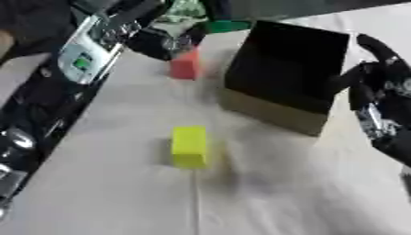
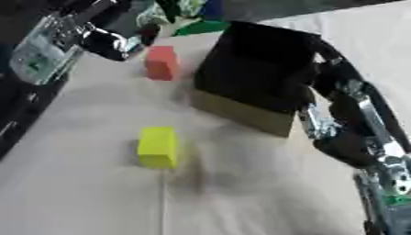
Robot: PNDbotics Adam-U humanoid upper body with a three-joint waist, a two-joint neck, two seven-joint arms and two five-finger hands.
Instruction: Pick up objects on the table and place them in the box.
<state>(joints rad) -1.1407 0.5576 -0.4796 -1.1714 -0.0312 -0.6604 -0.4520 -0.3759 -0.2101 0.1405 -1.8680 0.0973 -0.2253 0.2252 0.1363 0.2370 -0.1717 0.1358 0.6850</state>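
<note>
A yellow block (image 1: 189,146) lies on the pale table in the middle. Further back a red block (image 1: 186,65) stands to the left of the box (image 1: 277,112), which has cardboard walls, a dark inside and stands flat on the table. My left arm comes in from the lower left, and its hand (image 1: 160,43) hovers just behind and left of the red block; blur hides its grip. At the box's right wall my right hand (image 2: 341,80) stands open and holds nothing, with its fingers near the rim.
A green and white thing (image 1: 210,18) lies at the table's far edge behind the red block. My dark left arm with metal parts (image 1: 32,133) runs along the table's left side. Bare tablecloth (image 1: 241,197) lies in front of the yellow block.
</note>
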